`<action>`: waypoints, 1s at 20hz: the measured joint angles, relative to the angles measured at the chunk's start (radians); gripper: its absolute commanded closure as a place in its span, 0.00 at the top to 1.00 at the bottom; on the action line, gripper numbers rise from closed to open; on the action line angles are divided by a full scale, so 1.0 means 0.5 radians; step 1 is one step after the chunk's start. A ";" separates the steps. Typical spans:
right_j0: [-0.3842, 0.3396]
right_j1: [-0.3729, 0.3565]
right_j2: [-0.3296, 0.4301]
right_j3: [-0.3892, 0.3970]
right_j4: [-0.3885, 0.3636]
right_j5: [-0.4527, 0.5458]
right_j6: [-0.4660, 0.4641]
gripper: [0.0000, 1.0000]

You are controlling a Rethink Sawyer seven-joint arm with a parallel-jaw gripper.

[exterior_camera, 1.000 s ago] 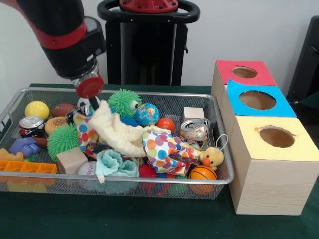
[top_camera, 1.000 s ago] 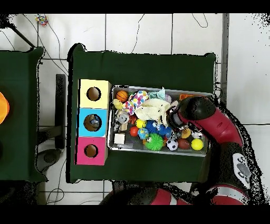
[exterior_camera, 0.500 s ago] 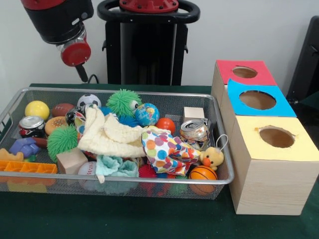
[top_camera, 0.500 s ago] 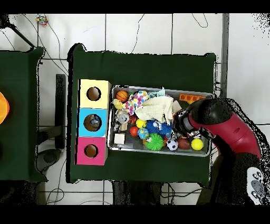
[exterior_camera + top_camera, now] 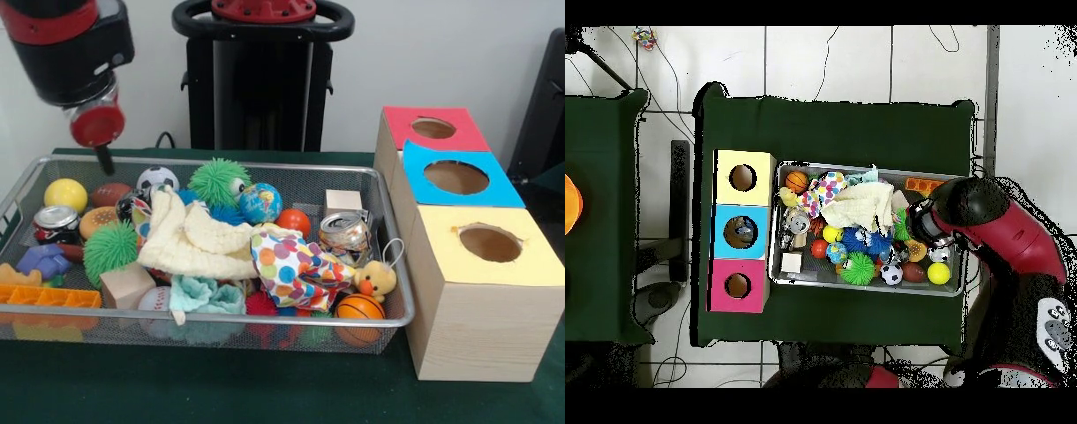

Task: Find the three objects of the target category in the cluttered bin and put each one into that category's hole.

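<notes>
Green cloth: covers the table [image 5: 265, 397], filling the lower part of the front view under everything else.
Arm: red and black arm [image 5: 62, 44] enters at the upper left of the front view; in the overhead view it sits over the right end of the bin.
Bin: wire mesh bin [image 5: 221, 322] spans the left and centre of the front view, packed with toys.
Boxes: three wooden boxes stand in a row just beside the bin, at the right of the front view; yellow-topped box [image 5: 481, 265] lowest, blue-topped box [image 5: 459, 177] in the middle, red-topped box [image 5: 433, 128] uppermost, each with a round hole.
Cream cloth: cream knitted cloth [image 5: 199, 243] lies across the middle of the pile.
Spotted cloth: spotted cloth [image 5: 291, 269] lies right of it.
Balls: soccer ball [image 5: 157, 178], yellow ball [image 5: 65, 194], basketball [image 5: 359, 307] and globe ball [image 5: 259, 202] all lie in the bin.
Can: crushed can [image 5: 344, 234] sits toward the bin's right end, above a small duck [image 5: 378, 280].
Gripper: gripper [image 5: 105, 159] hangs above the bin's upper left rim, carrying nothing; whether its tip is spread or closed cannot be told.
</notes>
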 measured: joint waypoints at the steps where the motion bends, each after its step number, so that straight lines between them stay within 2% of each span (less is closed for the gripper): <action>1: -0.006 0.016 0.002 -0.027 -0.008 -0.028 0.000 0.00; 8: -0.051 0.170 0.031 -0.294 -0.063 -0.333 0.000 0.00; 9: -0.062 0.217 0.046 -0.380 -0.065 -0.405 0.000 0.00; 20: -0.043 0.332 0.057 -0.671 -0.073 -0.443 0.000 0.00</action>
